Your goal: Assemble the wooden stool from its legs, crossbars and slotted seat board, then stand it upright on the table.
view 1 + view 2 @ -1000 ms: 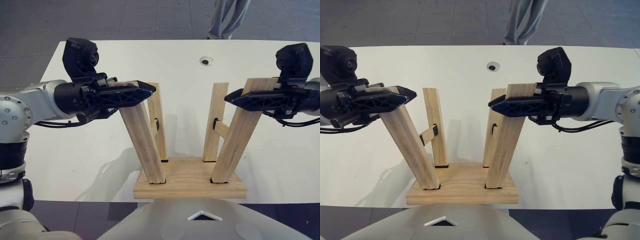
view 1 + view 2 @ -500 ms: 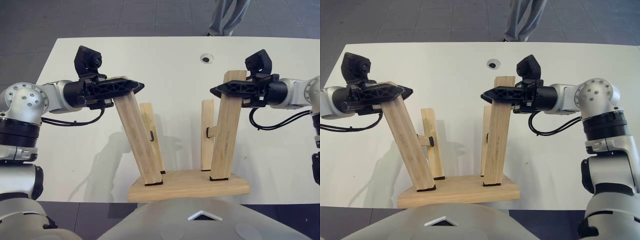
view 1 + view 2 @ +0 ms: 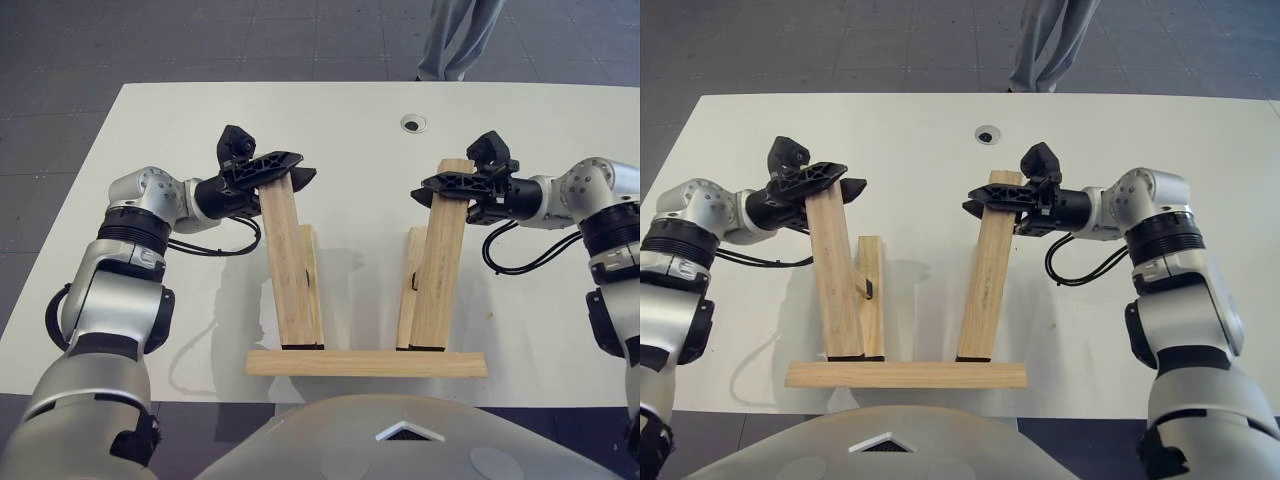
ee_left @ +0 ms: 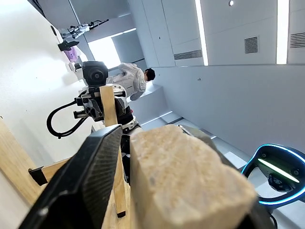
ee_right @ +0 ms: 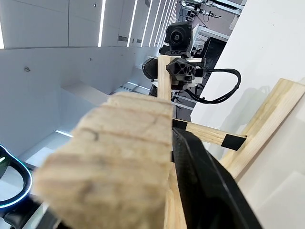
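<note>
The wooden stool is tipped with its legs pointing away from me, and its seat board (image 3: pixel 366 363) shows edge-on near the table's front edge. My left gripper (image 3: pixel 287 170) is opening around the free end of the left front leg (image 3: pixel 288 260). My right gripper (image 3: pixel 432 189) is opening around the free end of the right front leg (image 3: pixel 438 260). The two rear legs (image 3: pixel 312 275) (image 3: pixel 409 290) stand behind them, mostly hidden. In the left wrist view a black finger (image 4: pixel 90 176) stands just clear of the leg end (image 4: pixel 186 176). The right wrist view has a finger (image 5: pixel 200 176) beside the leg end (image 5: pixel 114 157).
The white table (image 3: pixel 185 260) spreads wide to either side of the stool and beyond it. A round cable hole (image 3: pixel 412 122) sits near the far edge. The seat board lies close to the front edge.
Both grippers have moved forward, away from me, and down with the leg ends in them. The stool has tipped so that the seat board's face no longer shows, only its edge.
</note>
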Action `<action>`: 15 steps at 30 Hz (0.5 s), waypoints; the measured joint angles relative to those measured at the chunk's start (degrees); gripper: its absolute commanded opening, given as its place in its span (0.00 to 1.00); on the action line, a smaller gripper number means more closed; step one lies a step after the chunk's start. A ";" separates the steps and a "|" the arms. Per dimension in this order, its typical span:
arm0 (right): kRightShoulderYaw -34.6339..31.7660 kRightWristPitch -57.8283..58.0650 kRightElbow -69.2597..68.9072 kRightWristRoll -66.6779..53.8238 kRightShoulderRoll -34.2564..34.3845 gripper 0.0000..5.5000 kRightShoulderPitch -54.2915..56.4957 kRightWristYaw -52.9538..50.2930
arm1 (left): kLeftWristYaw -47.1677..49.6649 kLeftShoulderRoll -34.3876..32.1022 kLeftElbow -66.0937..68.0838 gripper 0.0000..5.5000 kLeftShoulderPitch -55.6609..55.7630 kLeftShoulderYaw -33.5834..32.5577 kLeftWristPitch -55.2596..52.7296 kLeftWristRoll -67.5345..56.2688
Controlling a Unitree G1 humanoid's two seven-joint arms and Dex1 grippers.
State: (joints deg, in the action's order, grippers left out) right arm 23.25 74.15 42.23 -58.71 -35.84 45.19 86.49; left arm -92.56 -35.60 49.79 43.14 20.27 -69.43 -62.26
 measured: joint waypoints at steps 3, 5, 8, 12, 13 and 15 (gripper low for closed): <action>0.00 -0.25 1.21 2.81 0.74 0.55 0.23 1.51 | 0.00 -0.03 -0.53 0.57 -1.20 -0.61 -0.21 0.55; -0.02 -0.27 1.27 4.55 0.76 0.62 0.22 2.06 | 0.01 -0.14 -1.02 0.62 -2.08 -1.44 -0.23 0.73; -0.21 -0.45 1.33 7.25 0.75 0.75 0.18 3.49 | 0.01 -0.53 -2.37 0.72 -3.29 -2.55 -0.43 1.30; -0.76 -0.54 1.34 10.13 0.65 0.92 -0.99 4.83 | 0.02 -1.07 -3.84 0.86 -5.07 -3.30 -0.68 1.88; -0.96 -0.67 1.39 10.94 0.60 0.96 -1.27 5.26 | 0.02 -1.73 -4.13 0.89 -5.93 -3.75 -1.01 1.90; -1.59 -0.76 1.71 11.83 0.32 1.00 -1.77 5.77 | 0.03 -3.62 -4.62 0.95 -7.89 -4.09 -1.30 2.06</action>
State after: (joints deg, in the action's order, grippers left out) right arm 21.66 73.38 43.94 -46.89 -35.51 43.42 92.26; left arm -92.54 -39.22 45.16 35.25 16.17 -70.74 -60.19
